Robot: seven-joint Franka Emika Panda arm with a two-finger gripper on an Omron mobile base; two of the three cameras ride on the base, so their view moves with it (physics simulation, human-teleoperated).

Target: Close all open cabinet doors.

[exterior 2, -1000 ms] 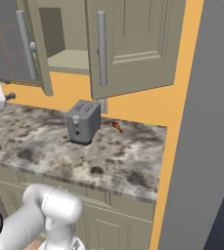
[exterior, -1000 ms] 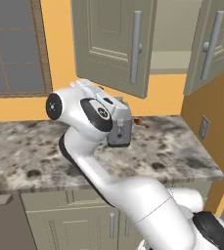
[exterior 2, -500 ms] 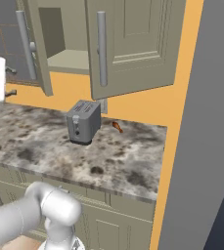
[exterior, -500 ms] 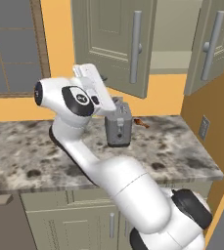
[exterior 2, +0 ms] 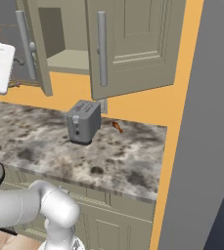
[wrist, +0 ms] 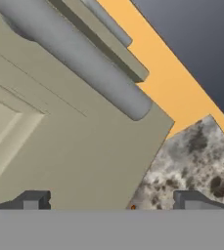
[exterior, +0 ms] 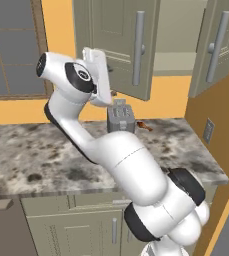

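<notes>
Speckled stone counter (exterior: 31, 150) runs under an orange wall, and above it we see the wall cabinet standing open. Going left to right in the left base view, our gripper (exterior: 100, 75) is raised in front of the left cabinet door (exterior: 117, 45), which swings out toward us with its long silver handle (exterior: 138, 47) near its free edge; then comes the bare shelf (exterior: 173, 62) inside, and then the right cabinet door (exterior: 220, 42), also swung out, with its own bar handle (exterior: 217, 46). Below the gap a grey toaster (exterior: 121, 119) sits on the counter with a small orange thing (exterior: 145, 125) just beside it.

In the hand view the fingers (wrist: 33, 200) stand wide apart with nothing between them, looking close onto the left door's panel and handle.

We judge these doors to be rigid, light slabs turning on side hinges, so they should swing easily and need no grasp. A flat push on the outer face near the handle edge, far from the hinge, should give the most leverage. The smooth bar could let a finger slide off, so we would press on the panel beside it, and keep the arm clear of the toaster.
</notes>
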